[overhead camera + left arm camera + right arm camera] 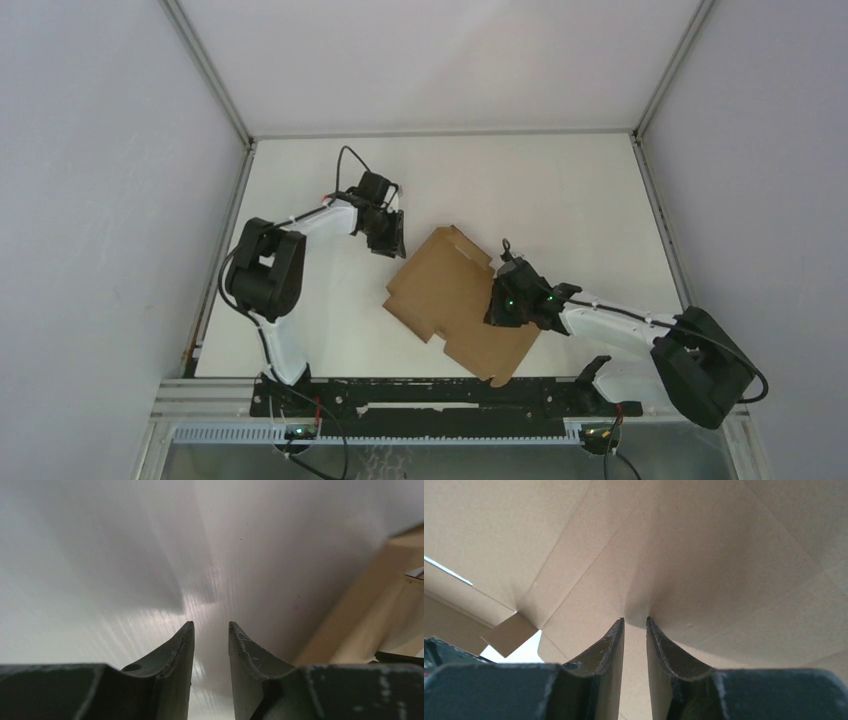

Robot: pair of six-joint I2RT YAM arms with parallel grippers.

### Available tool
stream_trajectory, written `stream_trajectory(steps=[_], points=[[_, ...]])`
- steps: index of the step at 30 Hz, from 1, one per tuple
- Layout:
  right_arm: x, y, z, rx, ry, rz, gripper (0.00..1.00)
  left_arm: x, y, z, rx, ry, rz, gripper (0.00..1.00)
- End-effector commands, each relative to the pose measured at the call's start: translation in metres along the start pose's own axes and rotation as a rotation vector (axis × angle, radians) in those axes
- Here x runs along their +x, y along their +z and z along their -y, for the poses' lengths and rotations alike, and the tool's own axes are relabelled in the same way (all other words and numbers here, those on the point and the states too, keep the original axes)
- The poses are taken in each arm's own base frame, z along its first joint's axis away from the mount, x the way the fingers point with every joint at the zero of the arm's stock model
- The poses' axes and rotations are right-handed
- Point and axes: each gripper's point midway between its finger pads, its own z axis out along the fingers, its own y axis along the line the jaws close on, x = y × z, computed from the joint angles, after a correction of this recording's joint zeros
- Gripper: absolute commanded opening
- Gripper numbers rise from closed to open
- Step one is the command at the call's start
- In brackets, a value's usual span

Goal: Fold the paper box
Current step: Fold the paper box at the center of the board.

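Note:
The paper box (450,290) is a flat brown die-cut cardboard sheet with flaps, lying at an angle in the middle of the table. My right gripper (497,303) is over its right part. In the right wrist view its fingertips (634,621) touch the creased cardboard (674,545), a narrow gap between them and nothing in it. My left gripper (392,238) hangs just off the sheet's upper left corner. In the left wrist view its jaws (211,625) stand slightly apart over the bare white table, with a cardboard edge (370,615) to their right.
The white table (560,190) is enclosed by pale walls on the left, right and back. A black rail (430,395) with the arm bases runs along the near edge, close to the sheet's lowest corner.

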Motion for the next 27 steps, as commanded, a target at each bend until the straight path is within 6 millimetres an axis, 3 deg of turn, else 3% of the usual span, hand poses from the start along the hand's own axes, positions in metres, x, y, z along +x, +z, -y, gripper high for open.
stream_trajectory(steps=[1, 6, 15, 27], points=[[-0.003, 0.025, -0.012, -0.038, 0.063, 0.022, 0.31, 0.001, 0.009, 0.000, 0.071, -0.038, -0.005, 0.37], [-0.002, 0.047, -0.030, -0.106, 0.086, 0.004, 0.30, 0.001, 0.003, 0.001, 0.112, -0.049, 0.006, 0.38], [-0.014, 0.077, -0.049, -0.167, 0.115, -0.001, 0.29, -0.016, -0.046, 0.008, 0.120, -0.025, 0.103, 0.39], [-0.033, 0.100, -0.072, -0.247, 0.161, 0.015, 0.29, -0.027, -0.090, 0.017, 0.114, -0.006, 0.187, 0.39]])
